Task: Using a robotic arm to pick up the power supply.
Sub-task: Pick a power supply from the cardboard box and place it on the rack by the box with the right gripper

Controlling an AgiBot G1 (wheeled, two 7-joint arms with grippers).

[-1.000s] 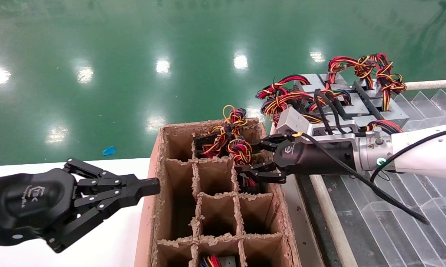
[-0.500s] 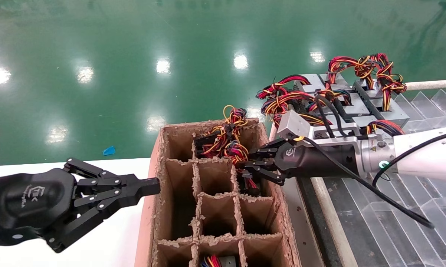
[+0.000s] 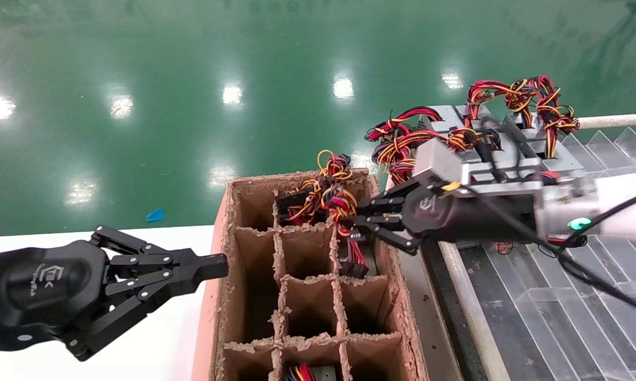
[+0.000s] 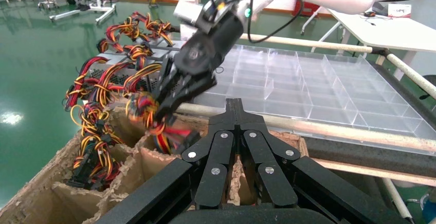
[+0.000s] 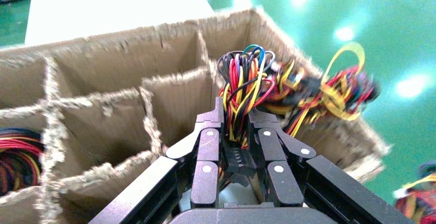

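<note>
My right gripper (image 3: 352,225) (image 5: 235,116) hangs over the far right cell of the cardboard box (image 3: 228,233). It is shut on the knotted red, yellow and black wire bundle (image 3: 339,203) (image 5: 241,80) of the power supply. Wires and a black connector (image 3: 356,267) trail from the bundle down into that cell. The power supply's metal body is partly visible inside the cell. The left wrist view also shows the right gripper (image 4: 167,106) holding the bundle. My left gripper (image 3: 220,264) (image 4: 234,103) is shut and empty at the box's left wall.
Several more power supplies (image 3: 508,148) with wire bundles lie beyond the box at the right. A clear plastic divider tray (image 3: 588,296) sits to the right. Another wire bundle (image 3: 302,373) shows in a near cell. A white table (image 3: 154,349) lies under my left gripper.
My right gripper has closed on the wire bundle and risen, pulling the wires up out of the cell. The left arm has not moved.
</note>
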